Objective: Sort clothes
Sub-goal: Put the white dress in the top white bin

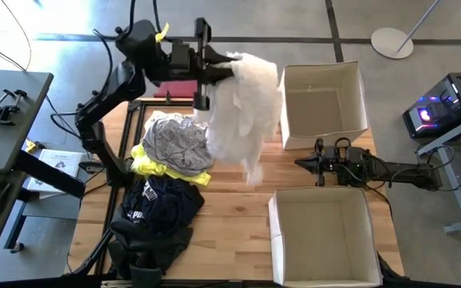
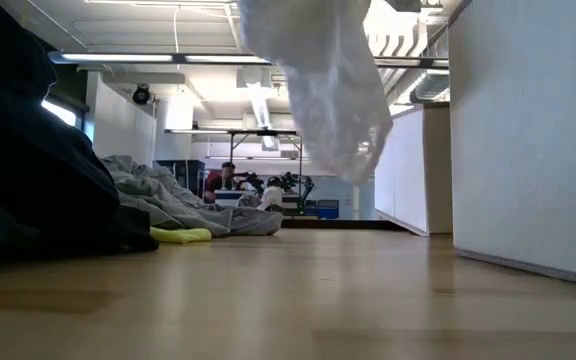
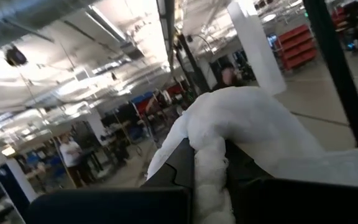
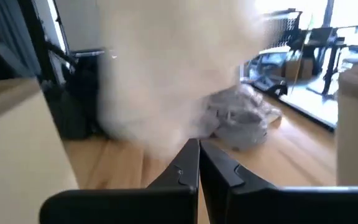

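My left gripper [image 1: 229, 74] is raised over the table's far middle and shut on a white garment [image 1: 245, 108], which also shows in the low view [image 2: 323, 90]. A grey patterned garment [image 1: 176, 142] lies on a neon yellow one [image 1: 166, 170], with a dark Puma garment [image 1: 162, 206] nearer. My right gripper [image 1: 301, 162] is shut and empty, low between the two boxes. My left gripper pinches a bunched fold of the white garment [image 3: 209, 163] between its two fingers. The fingers lie about level, pointing toward the table's right. The garment hangs below them, slack and clear of the table.
One white cardboard box [image 1: 323, 102] stands at the far right, another [image 1: 325, 238] at the near right. A red mat [image 1: 171, 86] lies under the left arm. Bare wood shows in the table's middle.
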You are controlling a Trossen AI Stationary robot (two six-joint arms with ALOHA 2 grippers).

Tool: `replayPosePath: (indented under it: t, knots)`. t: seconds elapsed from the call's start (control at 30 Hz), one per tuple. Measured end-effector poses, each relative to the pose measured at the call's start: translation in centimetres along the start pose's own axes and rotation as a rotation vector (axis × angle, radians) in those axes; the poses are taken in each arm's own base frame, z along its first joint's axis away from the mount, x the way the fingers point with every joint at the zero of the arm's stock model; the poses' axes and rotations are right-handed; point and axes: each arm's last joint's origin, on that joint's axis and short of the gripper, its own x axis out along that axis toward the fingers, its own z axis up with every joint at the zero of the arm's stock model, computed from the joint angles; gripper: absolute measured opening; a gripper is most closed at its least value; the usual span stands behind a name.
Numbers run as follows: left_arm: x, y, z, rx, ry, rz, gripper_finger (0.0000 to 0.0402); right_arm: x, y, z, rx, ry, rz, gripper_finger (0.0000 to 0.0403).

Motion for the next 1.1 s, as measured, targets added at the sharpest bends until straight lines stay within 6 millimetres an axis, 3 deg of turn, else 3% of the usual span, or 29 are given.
replayPosePath:
  t: [0.1, 0.17, 0.3, 0.43, 0.57, 0.73, 0.87, 1.1]
  knots:
    - [-0.4, -0.3, -0.1, -0.007, 0.051, -0.026, 0.0003, -0.1, 0.2, 1.4, 0.322, -0.134, 0.056, 0.0]
    - [-0.6, -0.4, -0.3, -0.011, 0.079, -0.036, 0.0003, -0.3, 0.6, 2.4, 0.359, -0.225, 0.148, 0.0]
    - [-0.6, -0.6, -0.6, -0.022, 0.111, -0.046, 0.0003, -1.0, 1.6, 4.7, 0.278, -0.44, 0.358, 0.0]
    - [-0.6, -0.6, -0.7, -0.023, 0.117, -0.049, 0.0003, -0.8, 2.6, 6.8, 0.144, -0.519, 0.388, 0.0]
    - [-0.6, -0.5, -0.8, -0.024, 0.124, -0.045, 0.0003, 1.5, 3.7, 9.9, -0.015, -0.485, 0.286, 0.0]
    - [-0.6, -0.4, -0.8, -0.023, 0.139, -0.011, 0.0003, 5.9, 5.3, 15.5, -0.223, -0.361, 0.129, 0.0011]
    - [-0.6, -0.4, -0.8, -0.024, 0.141, -0.006, 0.0003, 9.8, 5.6, 19.2, -0.335, -0.111, -0.042, 0.007]
    - [-0.6, -0.4, -0.9, -0.037, 0.142, -0.006, 0.0003, 14.6, 4.0, 23.2, -0.377, 0.16, -0.213, 0.0257]
